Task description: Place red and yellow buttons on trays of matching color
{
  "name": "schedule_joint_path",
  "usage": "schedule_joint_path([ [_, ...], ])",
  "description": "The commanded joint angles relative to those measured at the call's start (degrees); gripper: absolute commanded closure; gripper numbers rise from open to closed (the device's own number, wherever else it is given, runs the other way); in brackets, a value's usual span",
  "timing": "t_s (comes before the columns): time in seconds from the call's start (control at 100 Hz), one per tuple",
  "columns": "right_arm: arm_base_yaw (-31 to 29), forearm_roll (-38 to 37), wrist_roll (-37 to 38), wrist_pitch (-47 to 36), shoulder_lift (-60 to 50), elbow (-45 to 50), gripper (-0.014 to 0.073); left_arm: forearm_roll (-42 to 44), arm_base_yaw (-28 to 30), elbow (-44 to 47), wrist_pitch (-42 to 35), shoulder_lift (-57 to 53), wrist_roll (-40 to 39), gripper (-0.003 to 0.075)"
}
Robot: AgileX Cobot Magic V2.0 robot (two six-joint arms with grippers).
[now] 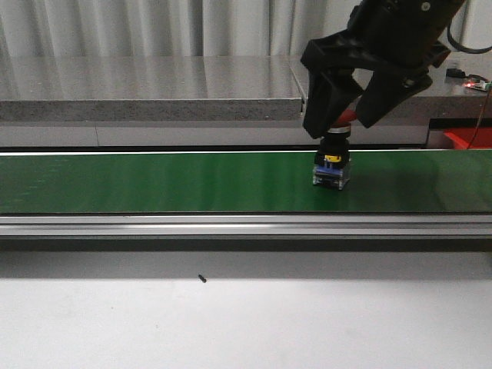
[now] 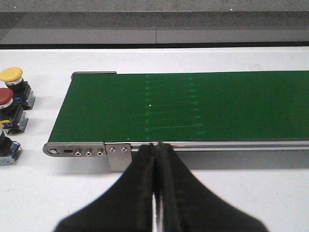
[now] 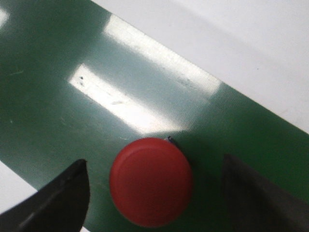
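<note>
a: nearest the lens in the left wrist view is the left tool point(image 2: 157, 193), its two black fingers pressed together with nothing between them, hanging over the white tabletop point(image 2: 241, 193) just short of the green belt point(image 2: 193, 106).

b: and the one that matters?

a: the red button point(image 3: 150, 181) stands upright on the belt, right of the middle in the front view. the right tool point(image 1: 361, 115) is over it, fingers spread, one on each side of the red cap, apart from it on both sides.

b: what could spoil it?

a: i judge the cap is round and smooth, so a pinch that lands high on it could slip off. the body is tall on a small base, so one finger touching first could tip it over. if the belt is running, the button could drift out from between the fingers.

b: others waiting?

a: two yellow buttons point(image 2: 11, 75) and a second red button point(image 2: 5, 96) sit on the tabletop beside the belt's end. a red tray point(image 1: 467, 138) shows at the far right.

b: any writing?

a: none i can read; any print on the button bodies is too small.
</note>
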Motion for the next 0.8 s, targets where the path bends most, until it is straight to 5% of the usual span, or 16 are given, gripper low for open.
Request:
schedule_joint_path([
  [0.0, -0.1, 0.8, -0.6, -2.2, -1.2, -1.9, 0.0056, -0.6, -0.4, -1.4, -4.2, 0.5, -0.2, 0.0741],
  [0.24, -0.1, 0.8, -0.4, -1.6, -1.3, -2.0, 0.0409, -0.6, -0.4, -1.4, -4.2, 0.5, -0.2, 0.0741],
  [0.5, -3.3, -2.1, -0.4, 6.2, -3.5, -6.9, 0.0417, -0.6, -0.4, -1.4, -4.2, 0.5, -0.2, 0.0741],
  [0.79, -20.3, -2.2, -0.4, 9.7, -4.6, -15.0, 0.0417, -0.6, -0.4, -1.4, -4.2, 0.5, -0.2, 0.0741],
])
